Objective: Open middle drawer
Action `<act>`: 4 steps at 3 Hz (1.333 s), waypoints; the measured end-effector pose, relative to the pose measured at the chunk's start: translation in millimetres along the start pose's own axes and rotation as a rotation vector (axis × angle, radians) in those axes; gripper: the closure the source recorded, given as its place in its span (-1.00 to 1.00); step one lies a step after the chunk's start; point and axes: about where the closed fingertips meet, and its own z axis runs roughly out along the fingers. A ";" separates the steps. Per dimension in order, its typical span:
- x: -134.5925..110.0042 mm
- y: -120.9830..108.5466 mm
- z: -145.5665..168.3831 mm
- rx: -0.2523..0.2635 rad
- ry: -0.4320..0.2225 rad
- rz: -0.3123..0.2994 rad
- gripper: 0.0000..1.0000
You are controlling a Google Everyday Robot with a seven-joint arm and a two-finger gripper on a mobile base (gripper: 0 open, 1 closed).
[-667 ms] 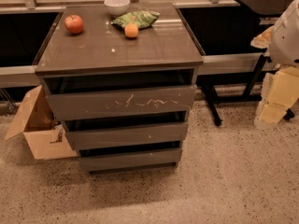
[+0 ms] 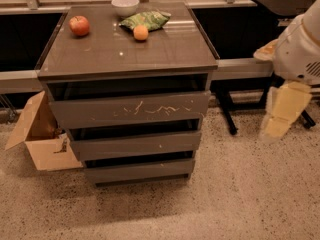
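Frankly, almost nothing has changed in the last instant. My gripper (image 2: 283,110) still hangs at the right edge of the view, well apart from the drawer cabinet (image 2: 127,59) and about level with its top drawer (image 2: 130,109), the one with the white scratches. The gripper is fully open.

The middle drawer (image 2: 135,145) sits between that scratched front and the slim bottom drawer (image 2: 139,170). It looks just as shut as it was. The apple (image 2: 79,25), orange (image 2: 140,32), white bowl (image 2: 125,5) and green bag (image 2: 146,19) on top have not stirred.

I judge that the task is not yet started in earnest. I must first swing left and down to reach that handle-less front's upper edge.
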 end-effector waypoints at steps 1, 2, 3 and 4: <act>-26.7 2.6 76.7 -0.108 -0.091 -0.096 -1.00; -49.3 8.3 124.9 -0.202 -0.179 -0.155 -1.00; -68.6 16.5 176.2 -0.304 -0.246 -0.173 -1.00; -69.6 19.1 189.7 -0.328 -0.250 -0.173 -1.00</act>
